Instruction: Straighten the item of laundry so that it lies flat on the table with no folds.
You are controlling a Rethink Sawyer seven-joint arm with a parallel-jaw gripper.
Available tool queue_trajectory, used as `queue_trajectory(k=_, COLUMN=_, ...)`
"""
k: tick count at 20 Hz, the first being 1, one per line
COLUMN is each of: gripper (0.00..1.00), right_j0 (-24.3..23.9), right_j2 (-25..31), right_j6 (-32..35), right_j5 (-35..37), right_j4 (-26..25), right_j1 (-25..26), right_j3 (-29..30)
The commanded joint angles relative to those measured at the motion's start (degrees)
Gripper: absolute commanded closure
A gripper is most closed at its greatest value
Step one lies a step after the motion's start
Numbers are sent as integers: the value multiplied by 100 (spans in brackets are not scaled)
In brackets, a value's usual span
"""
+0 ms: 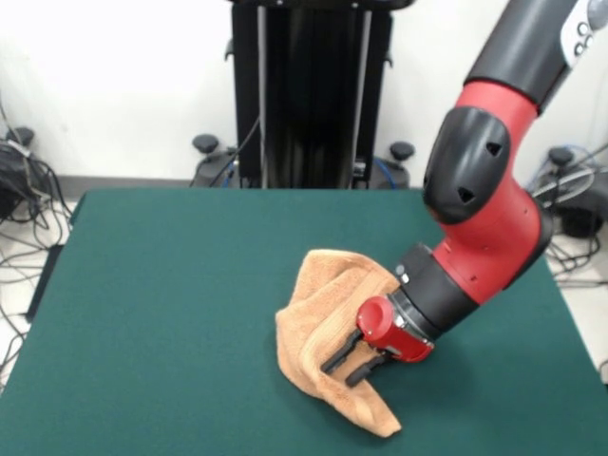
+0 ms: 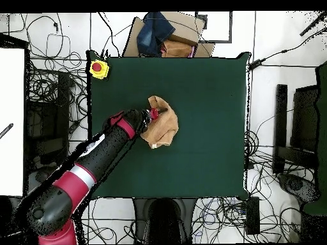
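Note:
The item of laundry [image 1: 323,285], a peach-orange towel, lies crumpled and folded over itself on the green table [image 1: 171,285], right of centre in the front view. My gripper [image 1: 337,374] is tilted low over the towel's near part. Its two black fingers [image 1: 342,353] stand apart, open, and lie against the fabric, with towel showing between them. In the overhead view the towel [image 2: 165,127] is bunched near the table's [image 2: 211,96] middle, with the gripper [image 2: 153,115] at its left edge and the arm covering part of it.
A yellow box with a red button [image 2: 98,68] sits on the table's corner in the overhead view. A cardboard box holding clothes [image 2: 163,35] stands beyond the table's edge. Cables [image 2: 54,83] cover the floor around the table.

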Motion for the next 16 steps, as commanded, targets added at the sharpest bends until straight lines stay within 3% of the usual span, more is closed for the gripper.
queue_trajectory(k=1, gripper=0, right_j0=219, right_j2=1910, right_j6=657, right_j5=-398, right_j4=-316, right_j1=-802, right_j3=817)
queue_trajectory(k=6, gripper=0, right_j0=366, right_j2=2150, right_j6=700, right_j5=-113, right_j4=-518, right_j1=-1189, right_j3=1439)
queue_trajectory(k=16, gripper=0, right_j0=312, right_j2=2226, right_j6=779, right_j5=-97, right_j4=-797, right_j1=-1099, right_j3=1480)
